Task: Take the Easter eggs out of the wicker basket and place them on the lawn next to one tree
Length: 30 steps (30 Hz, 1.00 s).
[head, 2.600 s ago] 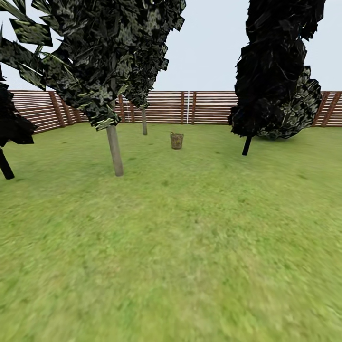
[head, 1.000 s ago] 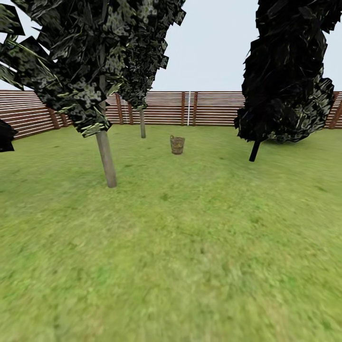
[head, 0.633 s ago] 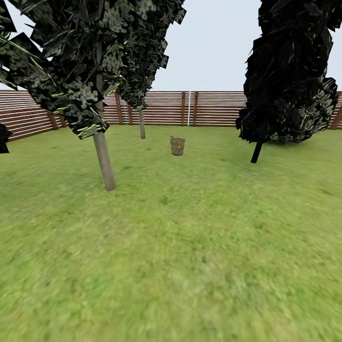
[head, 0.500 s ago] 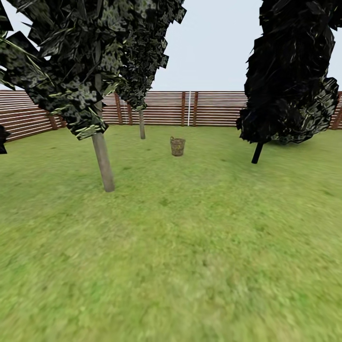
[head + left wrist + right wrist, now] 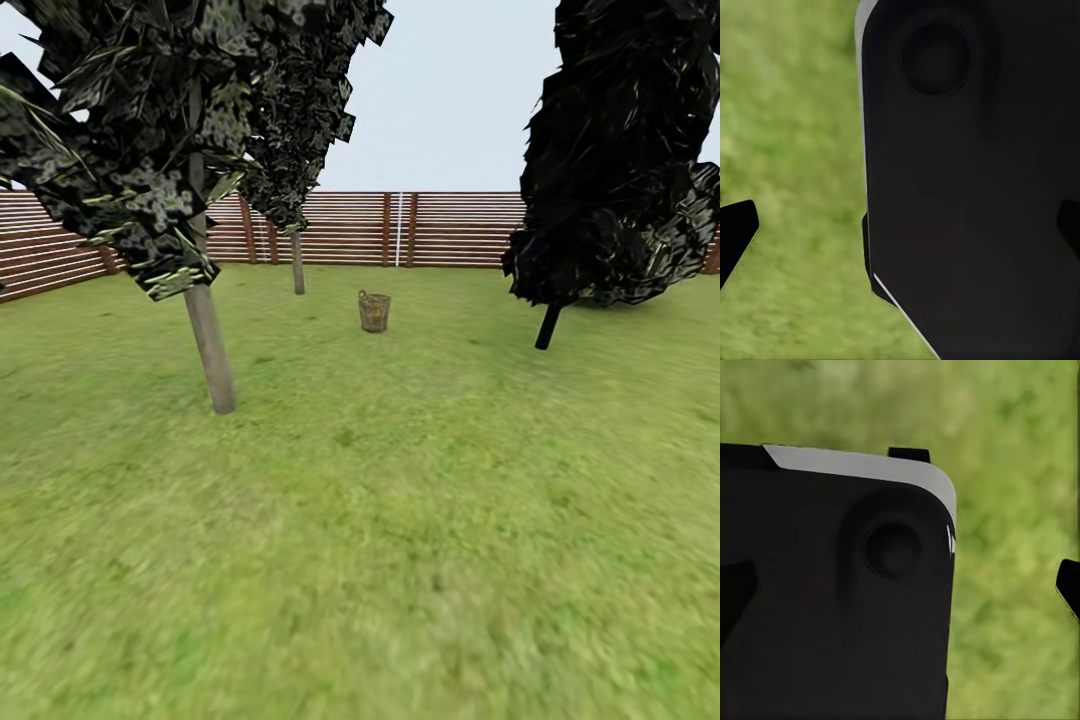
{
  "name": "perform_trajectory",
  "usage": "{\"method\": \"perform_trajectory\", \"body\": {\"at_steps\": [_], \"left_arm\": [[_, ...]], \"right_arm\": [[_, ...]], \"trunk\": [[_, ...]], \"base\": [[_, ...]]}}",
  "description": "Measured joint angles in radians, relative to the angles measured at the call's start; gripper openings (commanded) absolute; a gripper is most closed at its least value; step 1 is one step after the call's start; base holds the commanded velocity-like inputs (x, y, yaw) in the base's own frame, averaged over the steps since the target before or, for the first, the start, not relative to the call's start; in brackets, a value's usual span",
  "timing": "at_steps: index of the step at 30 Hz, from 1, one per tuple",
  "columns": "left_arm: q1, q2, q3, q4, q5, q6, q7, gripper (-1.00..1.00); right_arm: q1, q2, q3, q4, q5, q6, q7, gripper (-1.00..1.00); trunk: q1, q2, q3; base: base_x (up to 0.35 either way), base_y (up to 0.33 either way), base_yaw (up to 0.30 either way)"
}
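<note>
Change: against the earlier head pictures we see the near tree (image 5: 208,345) slide left and grow, the dark tree (image 5: 610,170) swell at right — our camera has rolled forward, the things themselves have not moved.
Wicker basket: the wicker basket (image 5: 374,311) stands upright on the lawn (image 5: 400,520), far ahead at centre, well apart from us, short of the fence (image 5: 450,228).
Eggs: too small to tell inside it.
Left gripper: its fingertips (image 5: 735,234) sit wide apart at the wrist view's edges, so we judge it spread, holding nothing.
Right gripper: fingertips (image 5: 1069,585) likewise spread, empty.
Meaning: we judge the approach unfinished — no egg taken yet.
</note>
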<state>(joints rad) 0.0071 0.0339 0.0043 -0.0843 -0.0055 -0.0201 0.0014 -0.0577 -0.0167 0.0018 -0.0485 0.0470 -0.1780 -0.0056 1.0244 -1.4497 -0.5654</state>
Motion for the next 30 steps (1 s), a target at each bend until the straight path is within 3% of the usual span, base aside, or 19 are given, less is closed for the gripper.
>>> {"method": "perform_trajectory", "body": {"at_steps": [30], "left_arm": [[0.0,0.002,-0.001,0.001,-0.001,-0.001,0.0,1.0]], "right_arm": [[0.0,0.003,-0.002,-0.005,-0.003,-0.002,0.007,1.0]], "trunk": [[0.0,0.0,0.0]], "base": [[0.323,0.0,0.0]]}}
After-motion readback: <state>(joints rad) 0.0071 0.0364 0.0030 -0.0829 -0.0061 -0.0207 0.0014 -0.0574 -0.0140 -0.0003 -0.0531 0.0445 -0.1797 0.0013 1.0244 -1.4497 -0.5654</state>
